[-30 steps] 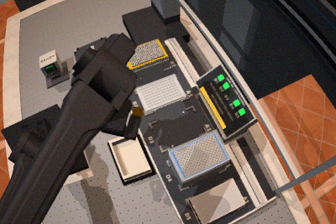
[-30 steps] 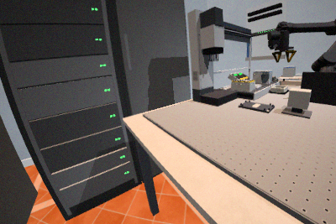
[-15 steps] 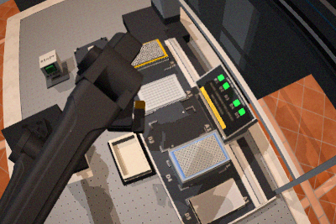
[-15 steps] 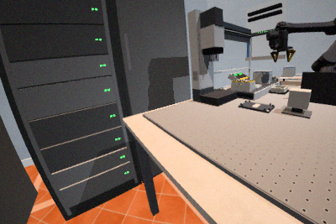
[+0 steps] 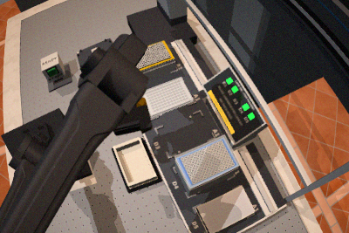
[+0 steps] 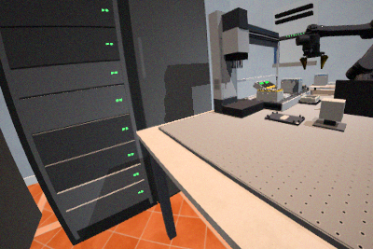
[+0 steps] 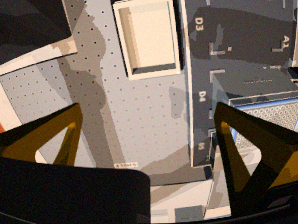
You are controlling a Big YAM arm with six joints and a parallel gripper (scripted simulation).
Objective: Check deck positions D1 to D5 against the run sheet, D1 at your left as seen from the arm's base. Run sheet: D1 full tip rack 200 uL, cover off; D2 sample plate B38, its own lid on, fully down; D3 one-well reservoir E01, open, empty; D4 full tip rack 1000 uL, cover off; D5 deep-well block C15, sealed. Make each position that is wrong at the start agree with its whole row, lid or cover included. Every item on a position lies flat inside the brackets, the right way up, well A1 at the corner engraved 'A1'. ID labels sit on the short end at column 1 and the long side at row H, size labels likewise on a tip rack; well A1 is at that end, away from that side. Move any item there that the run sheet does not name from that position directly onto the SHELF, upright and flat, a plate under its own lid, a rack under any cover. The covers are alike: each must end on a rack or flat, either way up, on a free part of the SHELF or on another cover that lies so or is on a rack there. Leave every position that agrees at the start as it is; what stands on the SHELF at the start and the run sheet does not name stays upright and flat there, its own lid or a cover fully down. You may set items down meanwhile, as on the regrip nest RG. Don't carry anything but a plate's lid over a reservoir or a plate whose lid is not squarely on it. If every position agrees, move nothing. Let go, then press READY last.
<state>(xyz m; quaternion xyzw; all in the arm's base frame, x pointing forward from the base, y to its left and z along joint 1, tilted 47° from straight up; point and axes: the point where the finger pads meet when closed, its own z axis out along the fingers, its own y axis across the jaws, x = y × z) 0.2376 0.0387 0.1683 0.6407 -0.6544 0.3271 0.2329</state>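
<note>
My gripper point(image 7: 148, 109) is open and empty, hanging high over the table beside the deck; it also shows in the side view point(image 6: 313, 62). A one-well reservoir point(image 5: 135, 163), cream inside with a black rim, lies on the table left of the deck, below and ahead of the fingers. On the deck, D1 holds a yellow-framed tip rack point(image 5: 154, 54) with its cover off. D2 holds a white plate point(image 5: 167, 95). D3 point(image 5: 188, 134) shows bare brackets. D4 holds a blue-framed tip rack point(image 5: 207, 161) with its cover off. D5 holds a sealed block point(image 5: 224, 209).
The READY box point(image 5: 52, 71) stands at the far left, with a flat dark nest point(image 5: 89, 54) beside it. A dark unit with green lights point(image 5: 236, 106) sits right of the deck. A pipetting gantry point(image 6: 233, 62) stands behind D1. My arm hides part of the table.
</note>
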